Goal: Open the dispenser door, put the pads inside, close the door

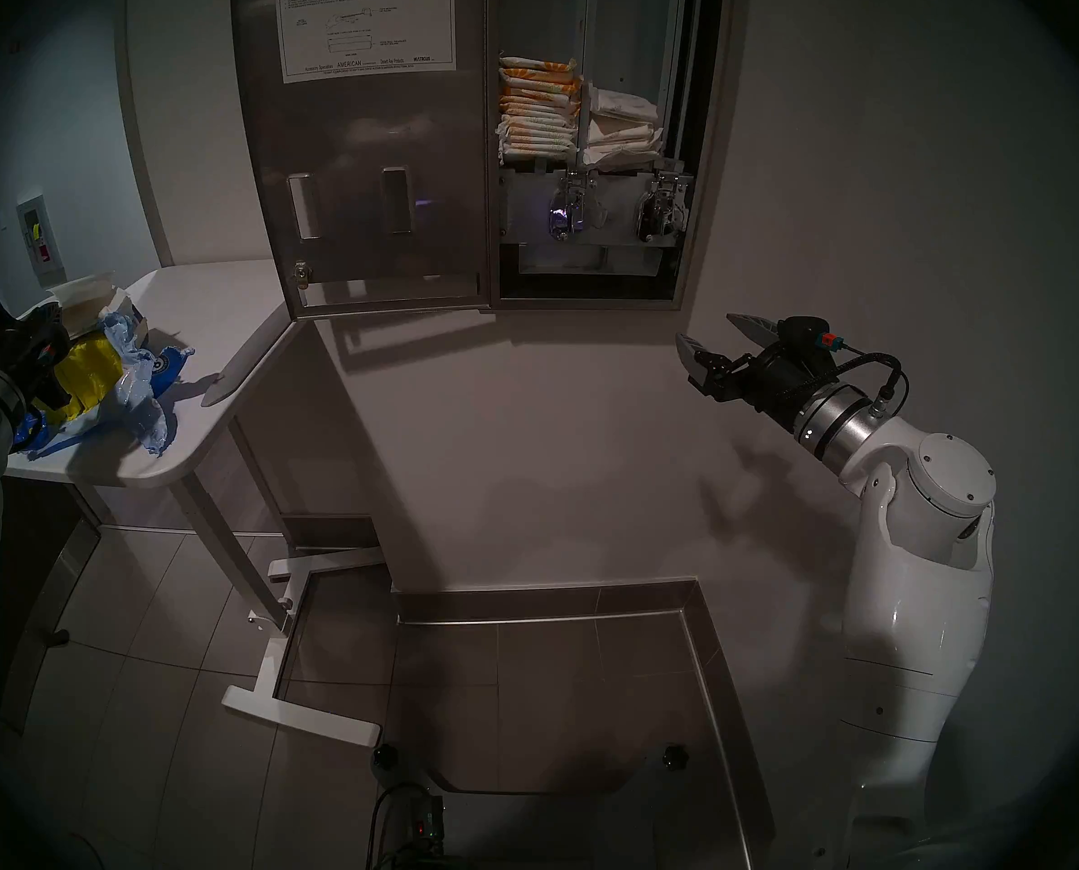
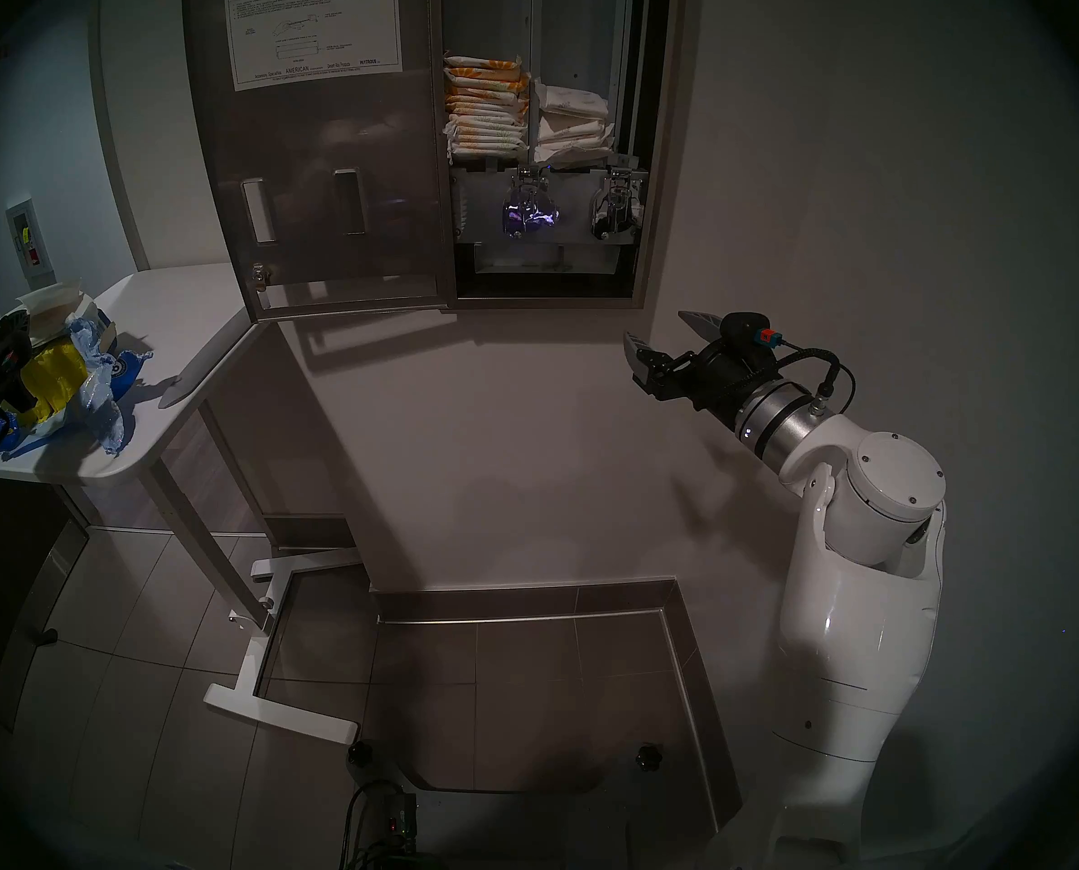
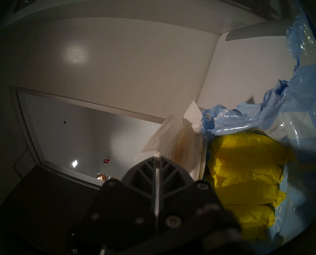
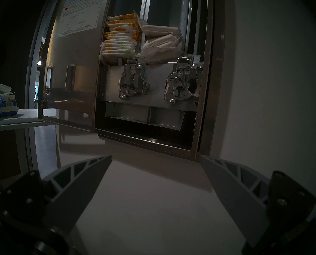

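Note:
The dispenser door stands open, swung left, its white instruction sheet facing me; it also shows in the right wrist view. Inside the dispenser, plain white pads are stacked in the right column. My right gripper is open and empty, below the cabinet's lower right corner. My left gripper is shut, its tips at the edge of white packets in the pile on the table. I cannot tell whether it pinches one.
Orange-printed pads fill the dispenser's left column. Yellow bundles in torn blue plastic lie beside my left gripper. The open door overhangs the table's right end. The table's white legs stand on the tiled floor.

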